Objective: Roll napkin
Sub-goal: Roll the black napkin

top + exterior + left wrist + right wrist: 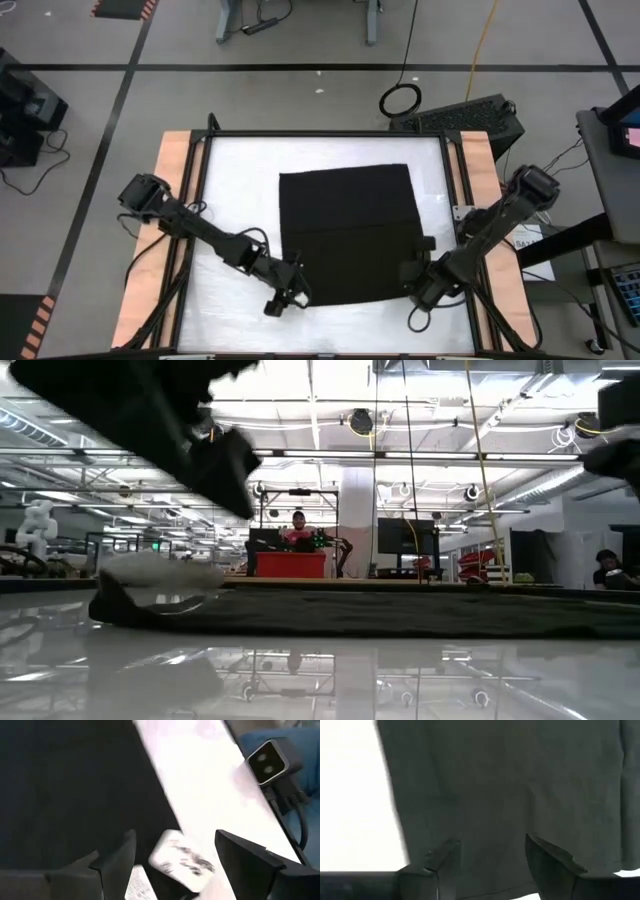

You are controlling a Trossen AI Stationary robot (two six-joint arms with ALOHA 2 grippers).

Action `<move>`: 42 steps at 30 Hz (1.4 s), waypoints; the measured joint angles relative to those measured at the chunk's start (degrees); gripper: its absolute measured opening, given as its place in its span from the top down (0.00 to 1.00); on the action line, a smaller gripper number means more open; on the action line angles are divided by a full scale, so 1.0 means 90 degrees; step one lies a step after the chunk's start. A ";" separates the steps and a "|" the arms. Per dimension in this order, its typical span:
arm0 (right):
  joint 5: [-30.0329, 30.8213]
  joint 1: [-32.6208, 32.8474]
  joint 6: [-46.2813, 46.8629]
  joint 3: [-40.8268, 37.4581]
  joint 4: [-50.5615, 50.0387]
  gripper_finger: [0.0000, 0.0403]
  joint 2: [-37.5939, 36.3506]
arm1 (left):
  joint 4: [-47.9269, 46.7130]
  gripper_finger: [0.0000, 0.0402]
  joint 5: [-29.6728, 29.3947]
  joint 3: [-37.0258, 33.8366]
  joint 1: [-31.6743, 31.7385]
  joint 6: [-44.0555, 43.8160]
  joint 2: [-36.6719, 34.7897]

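Lying flat, unrolled, jaws at its lower corners

Spreading over the middle of the high view, the black napkin (348, 232) lies flat on the white counter (235, 195), with a white tag (181, 860) at its edge in the left wrist view. The left gripper (287, 297) sits at the napkin's lower left corner, jaws wide around that tagged edge. The right gripper (417, 279) sits at the lower right corner, jaws wide over the cloth, nothing pinched.
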 joint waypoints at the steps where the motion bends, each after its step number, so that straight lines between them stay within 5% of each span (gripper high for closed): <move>1: 0.0048 0.0015 0.0099 0.0024 0.0034 0.50 -0.0130 | -0.0287 0.31 -0.0234 0.0123 0.0034 0.0321 -0.0062; 5: 0.0800 0.0089 0.0405 0.0184 0.0625 0.50 -0.0312 | -0.1463 0.31 -0.1524 0.0317 0.0505 0.1450 -0.0182; 8: 0.1144 0.0107 0.0443 0.0260 0.1705 0.50 -0.0147 | -0.1958 0.31 -0.1674 0.0316 0.1184 0.1945 -0.0194; 12: 0.1341 0.0106 0.0958 0.0260 0.2710 0.50 0.0386 | -0.2052 0.31 -0.1300 0.0314 0.2157 0.2570 -0.0133; 23: 0.1407 0.0328 0.3841 0.0250 0.2422 0.50 0.1853 | -0.1987 0.31 0.0424 0.0319 0.3965 0.3381 0.0551; 33: 0.1500 0.0296 0.4069 0.0270 0.0422 0.50 0.1919 | -0.3447 0.31 0.0425 0.0380 0.3795 0.2549 0.0899; 42: 0.1287 -0.0031 0.3295 0.0248 -0.1041 0.50 0.1859 | -0.3399 0.31 0.0296 0.0317 0.2329 -0.0005 0.0639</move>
